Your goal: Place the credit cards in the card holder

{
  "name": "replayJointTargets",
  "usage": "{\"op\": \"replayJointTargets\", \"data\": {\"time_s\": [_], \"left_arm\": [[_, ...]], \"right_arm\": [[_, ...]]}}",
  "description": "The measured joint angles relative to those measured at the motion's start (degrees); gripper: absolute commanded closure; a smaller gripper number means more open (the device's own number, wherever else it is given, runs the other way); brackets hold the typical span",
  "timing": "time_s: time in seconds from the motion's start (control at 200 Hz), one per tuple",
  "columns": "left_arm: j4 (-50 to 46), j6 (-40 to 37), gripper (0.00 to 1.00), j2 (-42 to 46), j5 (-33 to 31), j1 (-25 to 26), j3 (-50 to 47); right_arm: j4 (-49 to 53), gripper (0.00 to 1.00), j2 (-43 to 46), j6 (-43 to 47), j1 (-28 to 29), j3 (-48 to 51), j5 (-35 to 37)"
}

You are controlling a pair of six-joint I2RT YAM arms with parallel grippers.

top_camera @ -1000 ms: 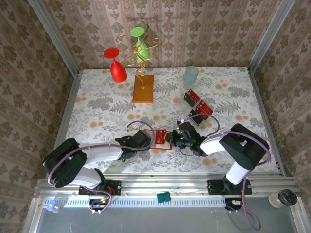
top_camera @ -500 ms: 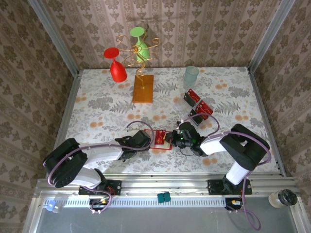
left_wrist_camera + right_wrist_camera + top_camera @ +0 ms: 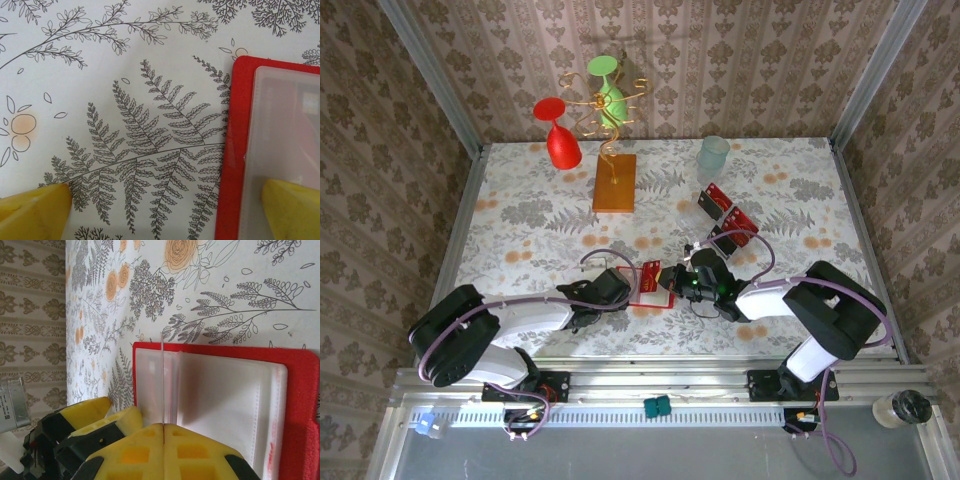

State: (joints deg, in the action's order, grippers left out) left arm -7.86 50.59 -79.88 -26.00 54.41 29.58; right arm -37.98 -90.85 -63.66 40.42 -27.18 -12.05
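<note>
Nothing can be read with certainty. The small flat red rectangular cards (image 3: 728,215) with dark stripes, lying toward the far right of the floral-patterned desk (image 3: 520,200), carry gold lettering in the top view, but it is far too small to make out. In the right wrist view, a grey metal part (image 3: 10,402) at the left edge bears a few tiny dark characters, too blurred to decipher.

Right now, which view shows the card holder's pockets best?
Right wrist: the card holder lies open, pale pockets facing the camera. Left wrist catches its red corner and one pocket's edge. Top external shows it small, pockets unreadable.
</note>
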Motion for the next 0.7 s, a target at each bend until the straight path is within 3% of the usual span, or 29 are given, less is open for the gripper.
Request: {"op": "replayJointTargets", "data": {"time_s": [0.7], "left_arm": [[0.59, 0.02, 0.02, 0.0, -0.46, 0.33, -0.35]], "right_arm": [[-2.23, 1.0, -4.52, -1.09, 1.11, -0.94, 1.09]]}}
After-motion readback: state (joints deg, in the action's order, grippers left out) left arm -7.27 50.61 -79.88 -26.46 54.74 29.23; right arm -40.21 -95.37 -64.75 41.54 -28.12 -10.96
